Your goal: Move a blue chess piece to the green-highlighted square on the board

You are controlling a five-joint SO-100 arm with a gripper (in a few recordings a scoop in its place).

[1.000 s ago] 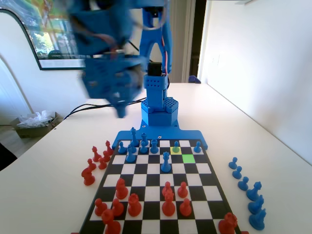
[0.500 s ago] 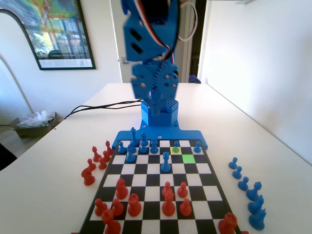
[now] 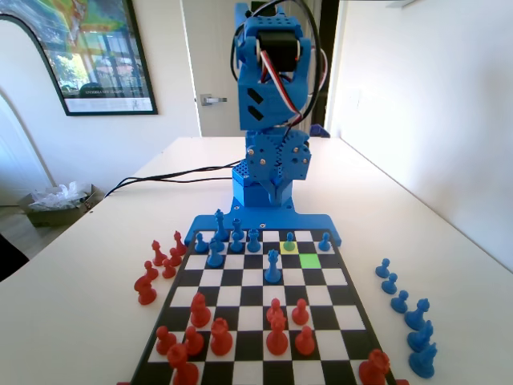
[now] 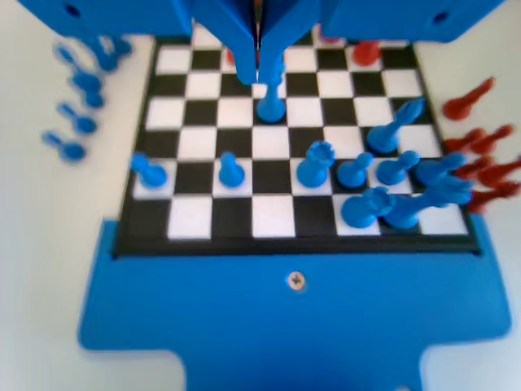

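Observation:
A small blue pawn stands on the yellow square at the board's far end. The green-highlighted square lies bare, one row nearer and one column to the right. A second blue pawn stands further right in the same row as the first. My gripper hangs shut and holds nothing, high above the far edge in front of the arm's base. In the wrist view the shut gripper points down over the board, with the two pawns lower left of it.
Taller blue pieces crowd the far left rows, and one stands mid-board. Red pieces fill the near rows. Captured red pieces lie left of the board and blue ones right of it.
The arm has swung from the picture's left to the centre and steadied. The gripper now hangs lower, over the board's far edge. No piece has moved.

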